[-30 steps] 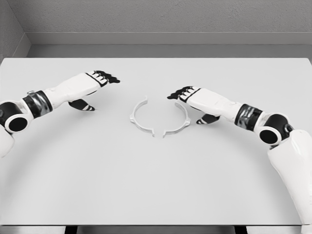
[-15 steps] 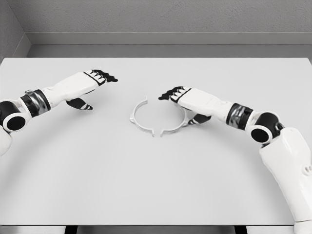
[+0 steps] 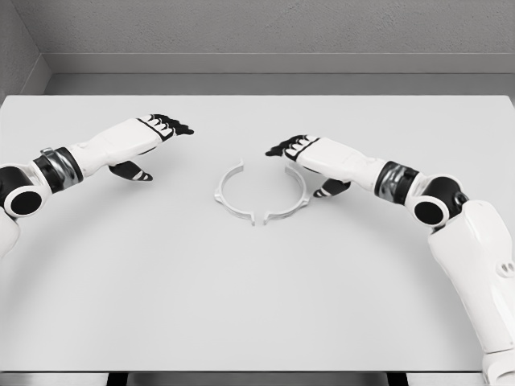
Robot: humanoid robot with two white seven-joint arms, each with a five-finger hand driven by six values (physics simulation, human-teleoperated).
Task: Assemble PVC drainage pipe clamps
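since the earlier frame the right clamp half (image 3: 291, 198) sits closer to the left clamp half (image 3: 232, 195); the gap at their lower ends is now very narrow, nearly touching, where before it was clearly wider. right hand (image 3: 310, 158) has shifted slightly up and to the right compared with half a second ago, its dark fingertips (image 3: 278, 149) now above and just beside the upper end of the right clamp half. whether the hand actually touches the part cannot be told from this view. its fingers are extended and relaxed, holding nothing; the thumb points down toward the table (image 3: 257, 305) on the outer side of the right half.

left hand (image 3: 141, 143) is almost unchanged, hovering well apart from the clamp on the left side of the table, fingers stretched out flat, thumb hanging below, holding nothing.

both clamp halves lie flat near the middle of the white table, curved sides facing each other to form an almost complete ring, still open at the top.
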